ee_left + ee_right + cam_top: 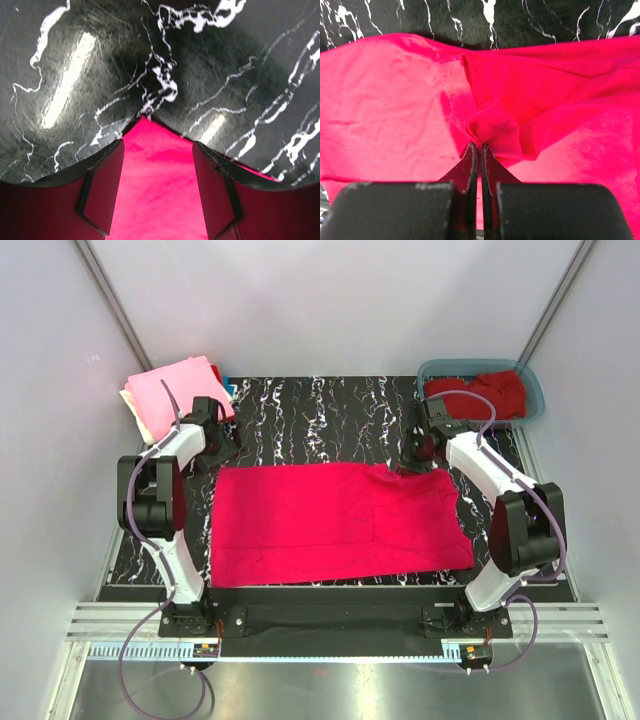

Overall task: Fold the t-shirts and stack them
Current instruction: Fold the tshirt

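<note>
The bright pinkish-red t-shirt (335, 525) lies spread flat on the black marbled table. My left gripper (216, 453) is at the shirt's far left corner. In the left wrist view it (157, 187) is open, and the shirt's corner (155, 165) lies between its two fingers (102, 190). My right gripper (416, 462) is at the shirt's far edge, right of the middle. In the right wrist view it (480, 148) is shut on a bunched fold of the shirt (490, 125).
A stack with a light pink shirt (175, 388) on top, cream below and a blue edge (230, 388), sits at the far left corner. A teal tub (533, 400) at the far right holds a darker red shirt (490, 390). White walls surround the table.
</note>
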